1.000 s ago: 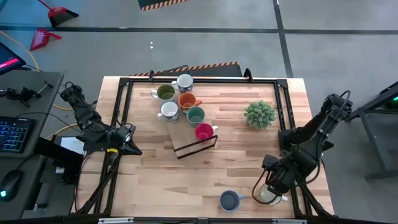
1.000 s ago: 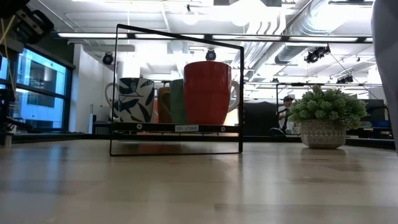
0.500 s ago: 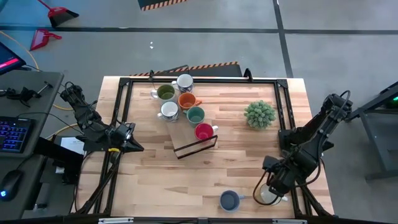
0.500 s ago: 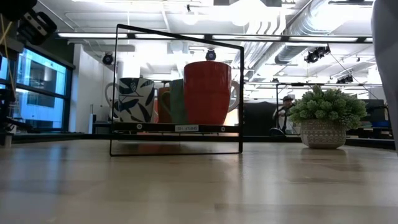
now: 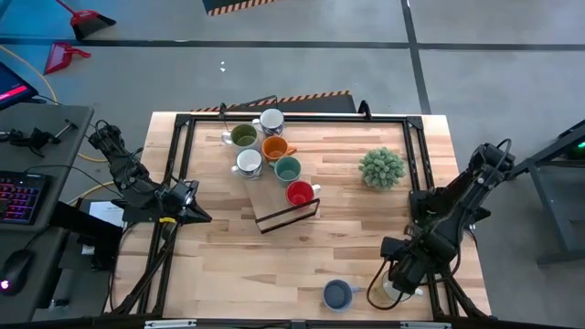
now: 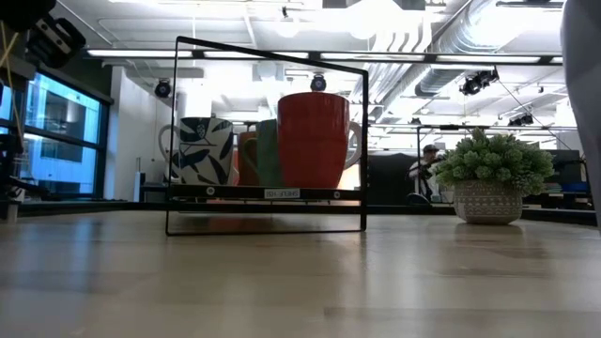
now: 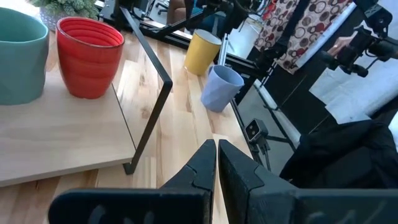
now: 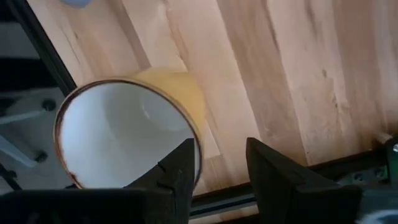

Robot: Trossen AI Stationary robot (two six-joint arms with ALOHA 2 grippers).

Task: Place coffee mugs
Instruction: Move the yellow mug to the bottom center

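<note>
A yellow mug [image 8: 124, 134] with a white inside stands upright near the table's near right corner [image 5: 382, 294], beside a blue mug [image 5: 337, 294]. My right gripper [image 8: 221, 149] hangs open over the yellow mug's rim, pointing down. Several other mugs, among them a red one [image 5: 299, 193] and a teal one [image 5: 287, 168], stand on the black wire rack's wooden shelf [image 5: 274, 203]. My left gripper [image 5: 203, 217] waits shut at the table's left edge. My right gripper comes from above, pointing down, at the yellow mug's rim [image 8: 194, 134]. The right-hand finger stands clear of the mug's wall. Whether the left-hand finger touches the wall I cannot tell. The mug stands on the table.
A spiky green potted plant [image 5: 381, 168] stands at the right, behind the two near mugs. A black metal frame [image 5: 416, 164] runs round the table's edges. Bare wood lies between the rack and the near edge.
My right gripper has sunk a little toward the yellow mug and the table's near edge.
</note>
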